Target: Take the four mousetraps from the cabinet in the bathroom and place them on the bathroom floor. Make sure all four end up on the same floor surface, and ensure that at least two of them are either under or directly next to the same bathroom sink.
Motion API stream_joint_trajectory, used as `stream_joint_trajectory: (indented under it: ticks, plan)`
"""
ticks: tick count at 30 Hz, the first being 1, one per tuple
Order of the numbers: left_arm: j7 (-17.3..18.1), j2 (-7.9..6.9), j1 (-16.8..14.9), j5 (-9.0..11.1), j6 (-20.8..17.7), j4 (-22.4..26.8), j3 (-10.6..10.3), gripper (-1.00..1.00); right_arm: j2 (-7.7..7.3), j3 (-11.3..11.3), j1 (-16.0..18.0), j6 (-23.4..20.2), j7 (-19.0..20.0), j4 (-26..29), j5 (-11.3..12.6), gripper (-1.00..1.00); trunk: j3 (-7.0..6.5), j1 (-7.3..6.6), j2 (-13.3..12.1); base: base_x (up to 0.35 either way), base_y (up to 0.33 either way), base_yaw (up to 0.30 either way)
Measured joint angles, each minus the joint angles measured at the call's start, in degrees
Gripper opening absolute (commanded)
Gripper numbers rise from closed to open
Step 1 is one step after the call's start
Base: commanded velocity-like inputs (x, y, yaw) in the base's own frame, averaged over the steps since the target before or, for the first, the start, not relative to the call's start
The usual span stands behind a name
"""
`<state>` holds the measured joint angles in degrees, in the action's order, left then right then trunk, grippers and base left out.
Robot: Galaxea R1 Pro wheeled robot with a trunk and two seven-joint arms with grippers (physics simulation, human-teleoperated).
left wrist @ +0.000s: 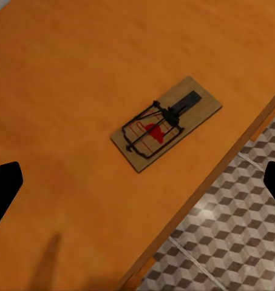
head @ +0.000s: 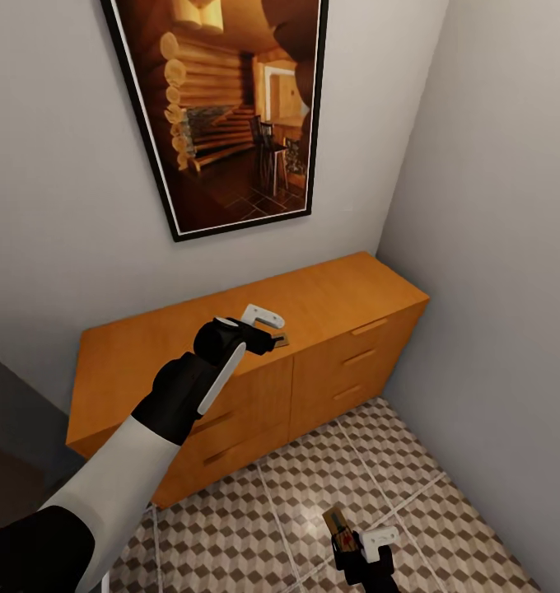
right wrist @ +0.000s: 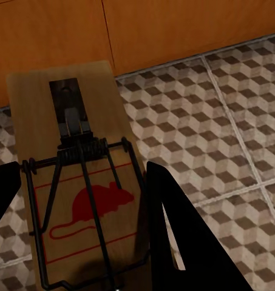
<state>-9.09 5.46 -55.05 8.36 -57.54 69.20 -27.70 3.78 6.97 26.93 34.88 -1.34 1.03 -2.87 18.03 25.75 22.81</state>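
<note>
While the left gripper (head: 268, 328) hangs with jaws apart over the cabinet (head: 148, 350) top, a trap (left wrist: 166, 123) lies flat below between them, near the front edge, its long axis seemingly skewed across the gap. The right gripper (head: 364, 548), low over the floor (head: 255, 511), clamps a second trap (right wrist: 76, 182). The drawers are shut.

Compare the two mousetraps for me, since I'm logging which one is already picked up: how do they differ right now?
The mousetrap on the cabinet lies flat near the front edge of the cabinet top, untouched, with the left gripper open above it. The mousetrap in the right gripper is clamped by the right gripper and held above the bathroom floor. Both are brown wooden boards with dark wire parts and a red mark.
</note>
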Motion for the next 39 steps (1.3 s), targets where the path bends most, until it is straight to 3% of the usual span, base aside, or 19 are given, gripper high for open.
stream_joint_trajectory:
  ticks: [39]
  plan:
    - [0.0, 0.0, 0.0, 0.0, 0.0, -1.2, 0.0, 1.0, 0.17, 0.0, 0.0, 0.0, 0.0, -0.1, 0.0, -1.0, 0.0, -0.01, 0.0, 0.026, 0.016, 0.0]
